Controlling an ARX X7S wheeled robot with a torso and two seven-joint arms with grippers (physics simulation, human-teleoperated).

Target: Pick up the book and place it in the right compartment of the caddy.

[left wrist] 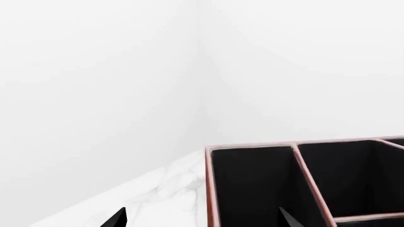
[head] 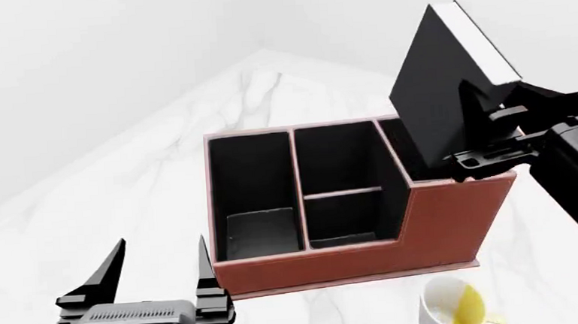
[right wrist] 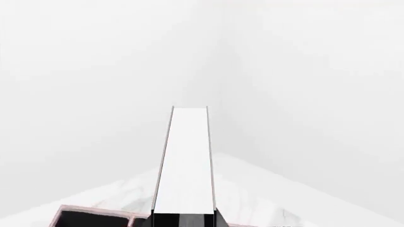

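While the right gripper (head: 473, 132) has its jaws clamped on the book (head: 445, 77), the right compartment (head: 396, 136) sits just below them. Left gripper (head: 160, 264) jaws are apart, caddy (head: 375, 258) right beside.

One book (head: 445, 77), one caddy (head: 375, 254) with four sections, one mug (head: 457, 307), two tools, one desk (head: 119, 180).
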